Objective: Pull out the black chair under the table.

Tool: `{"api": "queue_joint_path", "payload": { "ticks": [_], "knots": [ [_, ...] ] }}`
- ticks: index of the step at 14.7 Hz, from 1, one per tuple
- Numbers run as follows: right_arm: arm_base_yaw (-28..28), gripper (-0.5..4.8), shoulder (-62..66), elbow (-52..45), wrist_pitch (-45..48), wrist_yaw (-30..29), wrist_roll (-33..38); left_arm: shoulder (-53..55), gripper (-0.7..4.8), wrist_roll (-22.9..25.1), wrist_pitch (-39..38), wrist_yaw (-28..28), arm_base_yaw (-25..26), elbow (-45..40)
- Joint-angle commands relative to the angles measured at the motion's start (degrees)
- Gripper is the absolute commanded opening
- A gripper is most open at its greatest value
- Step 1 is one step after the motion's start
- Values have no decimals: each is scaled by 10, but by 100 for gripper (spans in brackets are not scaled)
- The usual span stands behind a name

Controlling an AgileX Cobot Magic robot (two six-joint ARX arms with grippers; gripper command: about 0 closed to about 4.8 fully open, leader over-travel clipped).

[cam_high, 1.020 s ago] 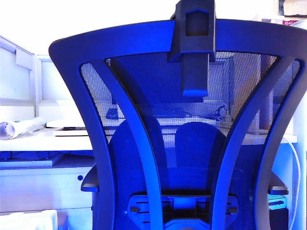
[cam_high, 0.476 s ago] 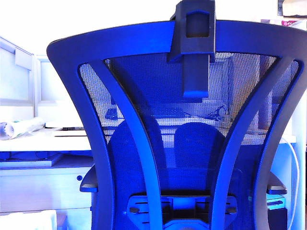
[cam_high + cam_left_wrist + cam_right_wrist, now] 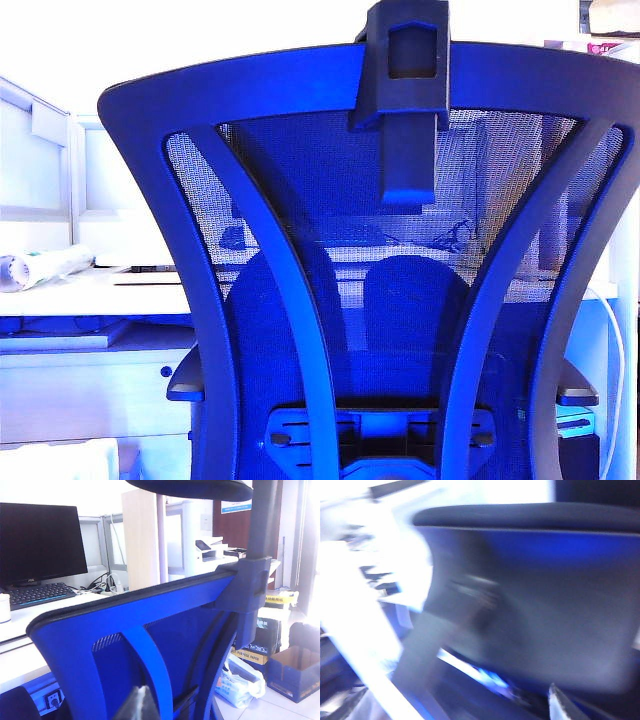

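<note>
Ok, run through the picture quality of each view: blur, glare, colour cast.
Exterior view: sharp, but a heavy blue cast on the chair, and the wall above it blown out white. Left wrist view: sharp, natural light, the chair's frame cast vivid blue, both finger tips showing, pressed together. Right wrist view: smeared by motion blur, with white glare across one side; the right fingers barely readable.

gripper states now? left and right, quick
Left gripper: both fingertips show, pressed together, beside the black chair; closed, holding nothing.
Right gripper: open, fingertips wide apart near the chair's back, holding nothing.
</note>
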Motion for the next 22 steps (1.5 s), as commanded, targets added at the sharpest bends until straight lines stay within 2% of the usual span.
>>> {"api": "queue_joint_path", "payload": {
  "ticks": [1,3,5,6,7,8,9,12,15,17,19,20,22],
  "knots": [
    [-1,463,-60,-29,-80,85,-3,0,-5,0,8,3,0,0],
    [-1,462,-128,-105,-79,111,30,0,-5,0,7,1,1,0],
    [-1,456,-222,-216,-70,176,56,0,-5,0,7,-12,0,0],
    [-1,402,-257,-257,-56,196,54,0,-5,0,7,-36,0,0],
    [-1,243,-287,-297,-40,214,43,0,-4,0,7,-65,1,0],
    [-1,24,-319,-341,-13,214,-6,0,-4,0,5,-98,0,0],
    [-1,-6,-336,-374,15,209,-43,0,-4,0,2,-110,1,0],
    [-1,-6,-342,-440,83,170,-72,0,-5,0,-7,-110,0,0],
    [-18,-6,-342,-493,118,168,-94,0,-4,2,-6,-111,1,0],
    [-74,-6,-343,-509,118,158,-109,0,-4,27,-7,-111,1,0],
    [-145,-6,-343,-521,127,92,-108,0,-5,28,-17,-115,1,0],
    [-180,-6,-343,-530,136,70,-108,0,-5,33,-36,-133,0,0],
    [-251,-6,-343,-547,163,59,-106,0,-5,82,-91,-219,1,0]
  ]
}}
